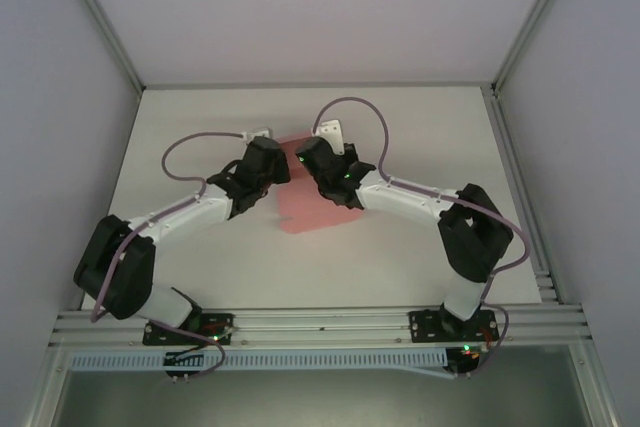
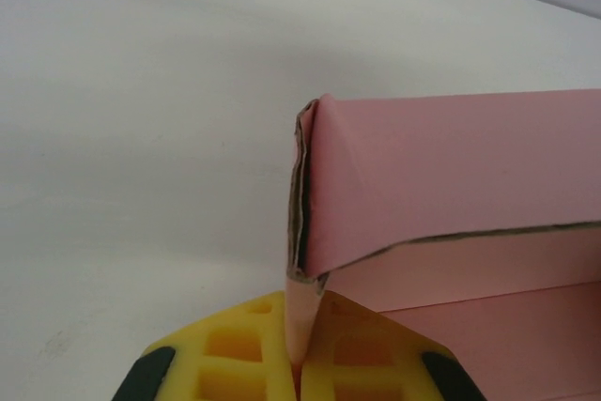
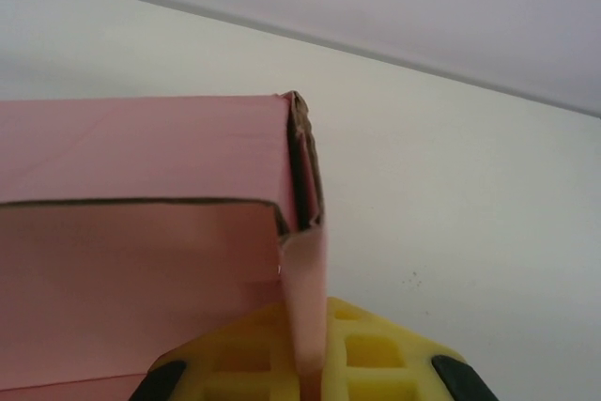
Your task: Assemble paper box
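Nearest me, my left end effector [image 2: 299, 365] is pinched tight on one upright end wall of the pink thin-card paper box [image 2: 451, 176]. My right end effector [image 3: 308, 361] is clamped on the opposite wall. The half-folded box sits between them, mid-way across the white counter [image 1: 420, 257]. I judge that uneven pulling could crease or tear a wall.

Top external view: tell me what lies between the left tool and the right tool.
The pink paper box: the left tool and right tool each pinch one end of it, as the wrist views show.
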Robot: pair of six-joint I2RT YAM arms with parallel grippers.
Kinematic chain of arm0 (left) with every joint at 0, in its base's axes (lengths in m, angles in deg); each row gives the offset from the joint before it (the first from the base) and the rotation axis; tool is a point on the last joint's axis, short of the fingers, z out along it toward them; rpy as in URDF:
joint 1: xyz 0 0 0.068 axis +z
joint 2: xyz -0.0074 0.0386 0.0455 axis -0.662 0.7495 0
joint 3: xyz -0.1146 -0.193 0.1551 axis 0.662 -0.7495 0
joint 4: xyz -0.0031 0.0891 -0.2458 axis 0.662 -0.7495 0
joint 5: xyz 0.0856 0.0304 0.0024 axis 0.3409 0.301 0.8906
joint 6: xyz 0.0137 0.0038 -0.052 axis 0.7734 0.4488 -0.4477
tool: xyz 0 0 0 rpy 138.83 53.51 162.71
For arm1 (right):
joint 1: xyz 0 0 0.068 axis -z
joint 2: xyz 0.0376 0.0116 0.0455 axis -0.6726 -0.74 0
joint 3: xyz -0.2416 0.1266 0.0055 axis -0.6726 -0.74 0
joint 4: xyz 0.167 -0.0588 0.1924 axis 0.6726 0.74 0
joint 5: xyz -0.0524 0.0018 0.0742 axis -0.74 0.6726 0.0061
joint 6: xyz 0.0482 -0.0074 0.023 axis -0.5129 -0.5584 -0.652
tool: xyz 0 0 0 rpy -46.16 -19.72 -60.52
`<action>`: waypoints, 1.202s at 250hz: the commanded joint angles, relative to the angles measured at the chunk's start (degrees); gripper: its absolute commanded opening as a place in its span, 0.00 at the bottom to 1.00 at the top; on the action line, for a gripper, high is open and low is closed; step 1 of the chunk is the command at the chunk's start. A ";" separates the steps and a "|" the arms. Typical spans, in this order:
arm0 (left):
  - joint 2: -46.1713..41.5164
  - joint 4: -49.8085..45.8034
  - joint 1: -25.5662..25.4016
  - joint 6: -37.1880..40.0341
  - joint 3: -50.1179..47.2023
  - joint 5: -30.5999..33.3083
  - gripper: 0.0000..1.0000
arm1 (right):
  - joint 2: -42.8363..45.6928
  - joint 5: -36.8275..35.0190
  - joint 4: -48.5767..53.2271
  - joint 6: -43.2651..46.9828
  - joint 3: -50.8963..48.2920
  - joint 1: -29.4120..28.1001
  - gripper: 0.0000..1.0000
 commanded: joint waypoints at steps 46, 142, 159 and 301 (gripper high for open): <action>-1.23 -10.74 4.58 5.22 -4.38 11.61 0.00 | 2.57 -18.60 0.57 3.11 -3.34 5.93 0.04; -0.89 1.35 -3.06 12.22 -0.10 1.65 0.00 | 7.44 12.84 -23.35 8.93 -12.35 4.56 0.56; -1.28 1.52 -3.08 12.38 -0.19 1.51 0.00 | 9.66 18.26 -24.63 9.00 -14.10 4.68 0.70; -2.46 -15.29 2.11 56.03 10.47 -23.55 0.00 | 38.60 30.72 -8.85 -15.56 -26.81 10.04 1.00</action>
